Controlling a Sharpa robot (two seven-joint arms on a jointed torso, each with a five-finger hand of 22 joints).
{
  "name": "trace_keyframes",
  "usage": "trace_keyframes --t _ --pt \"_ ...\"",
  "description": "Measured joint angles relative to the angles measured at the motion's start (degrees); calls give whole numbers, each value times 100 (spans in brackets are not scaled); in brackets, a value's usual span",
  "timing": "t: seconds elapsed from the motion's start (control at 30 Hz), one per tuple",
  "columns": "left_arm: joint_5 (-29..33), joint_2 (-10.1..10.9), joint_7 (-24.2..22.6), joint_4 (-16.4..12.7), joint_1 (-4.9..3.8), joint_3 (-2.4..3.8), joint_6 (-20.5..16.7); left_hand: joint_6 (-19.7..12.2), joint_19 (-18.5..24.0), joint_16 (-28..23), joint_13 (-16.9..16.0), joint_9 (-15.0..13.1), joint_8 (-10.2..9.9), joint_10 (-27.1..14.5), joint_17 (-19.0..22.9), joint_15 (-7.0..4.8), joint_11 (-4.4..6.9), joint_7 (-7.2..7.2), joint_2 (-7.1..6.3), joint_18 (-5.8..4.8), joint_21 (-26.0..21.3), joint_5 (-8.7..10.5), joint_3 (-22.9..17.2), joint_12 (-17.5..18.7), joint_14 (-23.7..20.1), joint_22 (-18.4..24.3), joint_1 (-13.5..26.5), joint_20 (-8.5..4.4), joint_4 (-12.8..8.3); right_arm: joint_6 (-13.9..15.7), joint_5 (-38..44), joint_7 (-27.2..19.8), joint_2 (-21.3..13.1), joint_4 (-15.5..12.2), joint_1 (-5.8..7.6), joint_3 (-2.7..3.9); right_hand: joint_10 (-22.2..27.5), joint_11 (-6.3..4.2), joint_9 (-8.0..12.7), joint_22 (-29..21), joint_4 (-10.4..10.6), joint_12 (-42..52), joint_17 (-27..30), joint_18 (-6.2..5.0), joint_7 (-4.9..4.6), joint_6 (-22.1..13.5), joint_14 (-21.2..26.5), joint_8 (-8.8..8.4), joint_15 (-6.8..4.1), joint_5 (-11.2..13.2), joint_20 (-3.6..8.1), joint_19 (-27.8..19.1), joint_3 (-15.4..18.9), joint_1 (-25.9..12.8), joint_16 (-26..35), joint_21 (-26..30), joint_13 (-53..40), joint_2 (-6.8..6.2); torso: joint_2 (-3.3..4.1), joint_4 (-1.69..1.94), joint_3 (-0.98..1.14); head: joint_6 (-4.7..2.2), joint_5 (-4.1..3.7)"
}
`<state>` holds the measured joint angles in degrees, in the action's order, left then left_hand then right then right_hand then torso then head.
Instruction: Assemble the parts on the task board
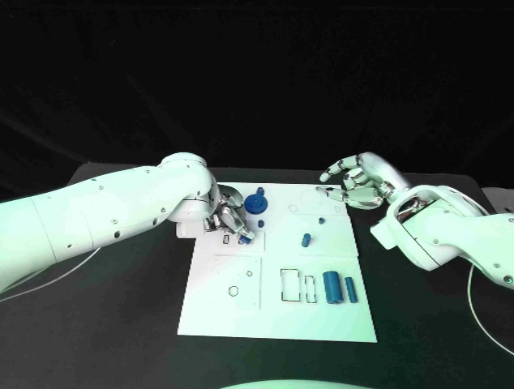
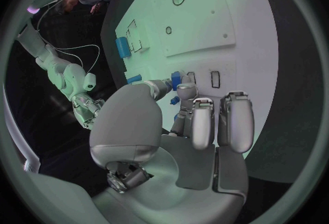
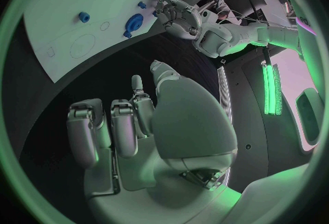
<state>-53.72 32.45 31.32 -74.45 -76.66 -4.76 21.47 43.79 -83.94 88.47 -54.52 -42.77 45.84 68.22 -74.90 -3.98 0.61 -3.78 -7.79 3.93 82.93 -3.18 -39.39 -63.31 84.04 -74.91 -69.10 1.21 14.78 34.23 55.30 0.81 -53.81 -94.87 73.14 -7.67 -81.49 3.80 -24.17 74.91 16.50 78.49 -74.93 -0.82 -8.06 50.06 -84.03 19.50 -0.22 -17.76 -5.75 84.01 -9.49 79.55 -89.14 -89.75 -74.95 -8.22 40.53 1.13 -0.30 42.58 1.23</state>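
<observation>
Covering part of the task board (image 1: 233,316), the left hand (image 1: 224,215) sits low over its far-left section w/ fingertips down at a small blue part (image 1: 246,239); head view hides the contact. Left wrist view shows a small blue piece (image 2: 176,78) right at the fingertips (image 2: 185,92), thumb and one finger closing on it, other fingers straight and side by side, but can't tell for sure if it's pinched or just touched. Right hand (image 1: 357,182) hovers past the board's far-right corner, fingers curled loosely, apart, holding nothing; wrist view confirms an empty palm (image 3: 185,120).

Board is a flat white rectangular plate w/ outlined slots and circles, lying mid black table (image 1: 117,340). Blue gear-like disc (image 1: 256,203) stands near the far edge, just beside left hand. Short blue peg (image 1: 306,239) lies mid-board; tiny blue bit (image 1: 322,219) near it, shape too small to make out. Two blue cylinders (image 1: 340,289) lie side by side on the right, next to rectangular outlines
</observation>
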Motion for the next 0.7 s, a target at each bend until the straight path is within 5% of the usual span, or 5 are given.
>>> trace_keyframes --t 0.47,0.7 --pt "86 355 -3 -411 2 27 -377 -19 0 0 -248 -128 95 184 0 0 0 -20 7 -1 0 0 -8 -243 0 1 143 1 7 -12 1 10 -11 9 -1 -1 0 0 1 -1 0 0 1 0 0 0 0 0 0 0 0 0 0 0 0 0 1 0 -8 21 1 3 28" --pt "-280 456 -10 -661 97 27 -731 -15 0 0 -337 -205 129 277 0 0 10 -19 -67 0 0 10 -191 -327 0 -4 219 1 -175 -12 2 10 -21 10 -3 -1 0 0 1 -1 16 0 1 0 0 0 0 0 0 0 0 0 -16 -23 0 0 1 -23 -3 19 0 5 36"
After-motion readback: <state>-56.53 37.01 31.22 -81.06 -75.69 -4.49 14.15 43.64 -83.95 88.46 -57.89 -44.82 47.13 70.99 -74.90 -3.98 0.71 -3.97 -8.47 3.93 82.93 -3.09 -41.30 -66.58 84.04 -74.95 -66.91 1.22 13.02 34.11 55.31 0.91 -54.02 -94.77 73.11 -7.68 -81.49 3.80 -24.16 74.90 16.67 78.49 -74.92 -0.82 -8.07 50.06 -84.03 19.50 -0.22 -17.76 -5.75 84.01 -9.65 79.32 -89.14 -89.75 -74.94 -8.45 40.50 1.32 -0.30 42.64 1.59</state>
